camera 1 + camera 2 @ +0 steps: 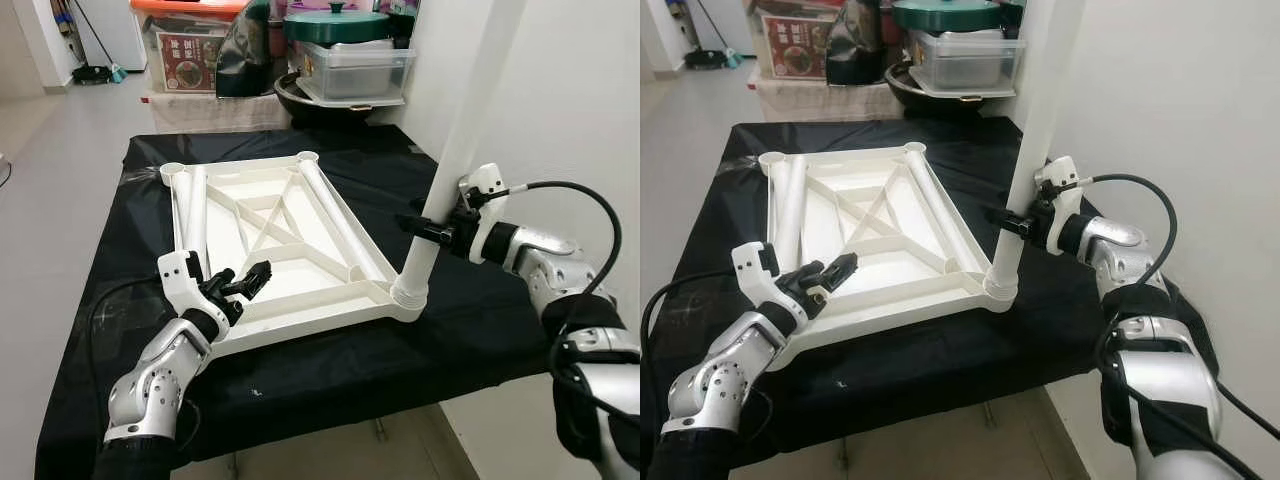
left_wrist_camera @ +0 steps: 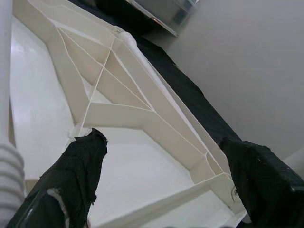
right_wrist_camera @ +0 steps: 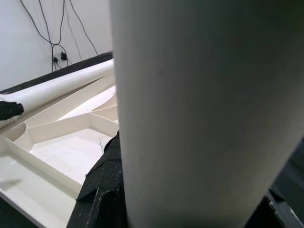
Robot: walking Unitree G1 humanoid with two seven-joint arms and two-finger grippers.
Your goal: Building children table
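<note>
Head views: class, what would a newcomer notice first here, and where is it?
A white tabletop lies upside down on a black cloth. At its near right corner a tall white leg stands upright, clamped by the right gripper. The left gripper hovers open over the near left edge, beside two loose legs lying inside the frame.

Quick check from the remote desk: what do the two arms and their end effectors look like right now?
Both arms are jointed silver metal shells. Each wrist carries a white bracket. The left end effector has two long black fingers with a rough, fabric-like black covering on the fingertips. The right end effector is black too, and a black cable loops from its wrist back along the arm.
</note>
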